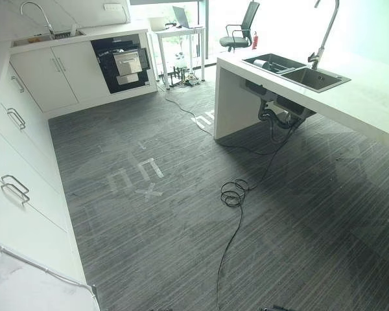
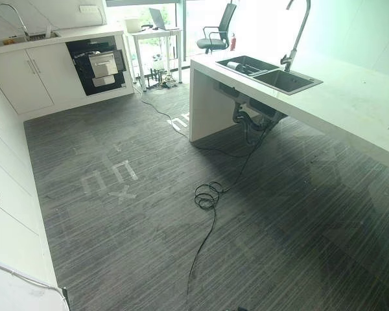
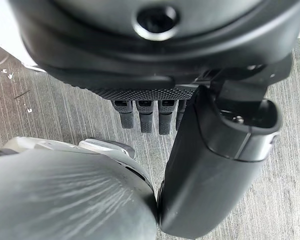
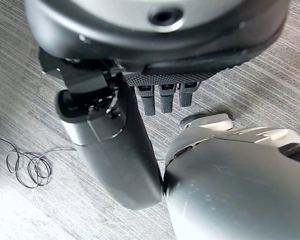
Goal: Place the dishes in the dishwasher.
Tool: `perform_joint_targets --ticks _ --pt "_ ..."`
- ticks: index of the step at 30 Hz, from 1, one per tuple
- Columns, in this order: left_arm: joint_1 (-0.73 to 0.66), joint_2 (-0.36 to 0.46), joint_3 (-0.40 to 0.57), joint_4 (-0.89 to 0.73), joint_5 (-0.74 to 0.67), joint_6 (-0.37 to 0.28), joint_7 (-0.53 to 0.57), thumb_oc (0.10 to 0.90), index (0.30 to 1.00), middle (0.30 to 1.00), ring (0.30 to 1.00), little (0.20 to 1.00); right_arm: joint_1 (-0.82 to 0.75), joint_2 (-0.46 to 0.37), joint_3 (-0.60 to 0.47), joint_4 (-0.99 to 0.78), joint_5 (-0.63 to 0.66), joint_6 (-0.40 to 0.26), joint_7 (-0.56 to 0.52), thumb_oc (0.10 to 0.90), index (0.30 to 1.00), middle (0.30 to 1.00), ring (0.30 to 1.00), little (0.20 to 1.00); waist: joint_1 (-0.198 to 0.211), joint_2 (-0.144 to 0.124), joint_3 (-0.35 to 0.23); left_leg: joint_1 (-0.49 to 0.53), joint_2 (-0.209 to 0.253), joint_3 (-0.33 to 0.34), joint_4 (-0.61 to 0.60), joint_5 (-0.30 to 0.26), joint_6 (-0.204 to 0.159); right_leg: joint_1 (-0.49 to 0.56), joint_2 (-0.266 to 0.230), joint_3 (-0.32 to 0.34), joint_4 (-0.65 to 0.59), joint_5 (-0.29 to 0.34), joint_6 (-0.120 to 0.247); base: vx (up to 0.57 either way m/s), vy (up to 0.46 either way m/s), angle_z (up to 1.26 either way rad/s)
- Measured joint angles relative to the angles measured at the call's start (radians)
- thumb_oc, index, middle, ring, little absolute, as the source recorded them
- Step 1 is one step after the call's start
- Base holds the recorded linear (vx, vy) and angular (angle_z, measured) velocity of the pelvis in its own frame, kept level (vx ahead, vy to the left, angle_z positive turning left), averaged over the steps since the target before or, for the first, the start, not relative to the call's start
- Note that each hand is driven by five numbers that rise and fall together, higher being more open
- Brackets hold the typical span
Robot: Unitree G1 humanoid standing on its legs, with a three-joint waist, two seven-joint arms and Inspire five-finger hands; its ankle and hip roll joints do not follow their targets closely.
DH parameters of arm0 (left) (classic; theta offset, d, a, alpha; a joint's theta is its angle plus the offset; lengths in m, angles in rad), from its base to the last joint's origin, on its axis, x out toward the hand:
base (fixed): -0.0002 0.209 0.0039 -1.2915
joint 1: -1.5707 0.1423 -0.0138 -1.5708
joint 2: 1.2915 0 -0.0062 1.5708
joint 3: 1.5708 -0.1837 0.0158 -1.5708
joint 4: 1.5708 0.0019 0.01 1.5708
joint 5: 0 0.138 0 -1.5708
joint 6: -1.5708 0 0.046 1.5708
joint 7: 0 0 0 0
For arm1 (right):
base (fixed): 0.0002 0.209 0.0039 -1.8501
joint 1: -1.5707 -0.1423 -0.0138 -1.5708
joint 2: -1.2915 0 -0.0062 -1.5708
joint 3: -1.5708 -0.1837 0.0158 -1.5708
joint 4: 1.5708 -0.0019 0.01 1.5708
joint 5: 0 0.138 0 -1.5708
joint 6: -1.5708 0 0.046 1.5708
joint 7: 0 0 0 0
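Our left hand (image 3: 210, 165) hangs down over the floor, its fingers (image 3: 146, 116) straight and side by side, the thumb standing out broad in front of them and holding nothing. Our right hand (image 4: 115, 155) hangs the same way, with its fingers (image 4: 162, 100) straight in a short row, the thumb stretched out beside them, and nothing between thumb and fingers.
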Motion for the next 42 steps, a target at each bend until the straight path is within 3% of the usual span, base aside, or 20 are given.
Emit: perform_joint_targets --ticks 12,17,28,32,34,35,36,38,39,40,42 --pt "-0.004 0.0 -0.001 0.0 0.0 0.0 0.001 0.8 0.9 0.9 0.9 0.9 -0.008 0.002 0.001 0.0 0.001 -0.001 0.001 0.8 0.9 0.9 0.9 0.9 -0.001 0.002 0.007 0.002 0.0 -0.01 0.0 0.0 0.0 0.01 -0.001 -0.011 -0.005 0.0 0.0 0.0 -0.018 0.02" --pt "0.001 0.0 0.004 -0.011 -0.058 -0.002 0.0 0.8 0.9 0.9 0.9 0.9 -0.004 0.002 0.002 -0.008 0.021 -0.03 0.015 0.8 0.9 0.9 0.9 0.9 -0.001 0.007 0.01 0.016 0.001 -0.013 -0.002 0.0 -0.003 0.024 0.001 -0.013 -0.006 -0.004 -0.003 0.01 -0.075 0.02" --pt "0.019 0.001 -0.001 -0.298 -0.112 -0.111 0.023 0.8 0.9 0.9 0.9 0.9 0.004 -0.004 0.105 -0.39 0.082 -0.073 0.01 0.8 0.9 0.9 0.9 0.9 -0.017 0.022 0.027 0.019 0.018 -0.015 -0.005 0.01 -0.022 0.012 0.019 -0.014 0.01 -0.02 -0.012 0.02 -0.122 -0.01" --pt "0.028 0.0 0.003 -0.353 -0.113 -0.147 0.025 0.8 0.9 0.9 0.9 0.9 0.003 -0.012 0.114 -0.507 0.078 -0.076 -0.008 0.8 0.9 0.9 0.9 0.9 -0.005 0.013 0.042 0.053 0.025 -0.003 -0.033 0.032 -0.055 0.0 0.027 -0.007 0.044 -0.046 -0.032 0.04 -0.156 -0.11" --pt "0.026 0.009 0.03 -0.374 -0.115 -0.163 0.024 0.8 0.9 0.9 0.9 0.9 0.004 -0.015 0.127 -0.577 0.074 -0.061 -0.021 0.8 0.9 0.9 0.9 0.9 0.014 -0.033 0.095 0.038 0.016 0.024 0.044 0.065 -0.109 -0.016 0.014 0.021 0.105 -0.071 -0.072 0.06 -0.092 -0.2" --pt "0.03 0.006 0.06 -0.389 -0.114 -0.178 0.024 0.8 0.9 0.9 0.9 0.9 0.011 -0.017 0.129 -0.62 0.057 -0.065 -0.023 0.8 0.9 0.9 0.9 0.9 0.03 -0.058 0.128 -0.042 0.024 0.028 0.196 0.101 -0.145 -0.016 -0.001 0.03 0.114 -0.081 -0.087 0.12 0.016 -0.12" --pt "0.047 0.003 0.059 -0.404 -0.113 -0.181 0.024 0.8 0.9 0.9 0.9 0.9 0.013 -0.023 0.129 -0.634 0.038 -0.064 -0.027 0.8 0.9 0.9 0.9 0.9 0.032 -0.055 0.142 -0.115 0.045 0.023 0.288 0.113 -0.137 -0.002 0.014 0.028 0.099 -0.067 -0.082 0.21 0.132 -0.01" --pt "0.091 -0.009 0.043 -0.448 -0.112 -0.182 0.023 0.8 0.9 0.9 0.9 0.9 0.013 -0.041 0.126 -0.639 0.035 -0.062 -0.034 0.8 0.9 0.9 0.9 0.9 0.026 -0.036 0.159 -0.152 0.075 0.052 0.175 0.1 -0.131 0.009 0.053 0.021 0.063 -0.058 -0.065 0.25 0.177 0.02" --pt "0.115 -0.025 0.037 -0.495 -0.112 -0.188 0.019 0.8 0.9 0.9 0.9 0.9 0.004 -0.054 0.112 -0.64 0.029 -0.062 -0.039 0.8 0.9 0.9 0.9 0.9 0.034 0.011 0.171 -0.181 0.109 0.076 0.115 0.099 -0.119 0.019 0.09 0.02 0.023 -0.04 -0.045 0.29 0.191 -0.18" --pt "0.132 -0.042 0.038 -0.507 -0.113 -0.199 0.019 0.8 0.9 0.9 0.9 0.9 0.002 -0.06 0.099 -0.652 0.007 -0.057 -0.041 0.8 0.9 0.9 0.9 0.9 0.039 0.036 0.191 -0.191 0.133 0.096 0.035 0.103 -0.122 0.047 0.125 0.019 -0.014 -0.025 -0.046 0.35 0.239 -0.2" --pt "0.168 -0.048 0.039 -0.559 -0.113 -0.198 0.038 0.8 0.9 0.9 0.9 0.9 0.037 -0.059 0.08 -0.733 -0.01 -0.038 -0.039 0.8 0.9 0.9 0.9 0.9 0.033 0.06 0.208 -0.258 0.159 0.026 -0.003 0.138 -0.128 0.074 0.175 0.021 -0.024 -0.03 -0.051 0.27 0.215 -0.23"
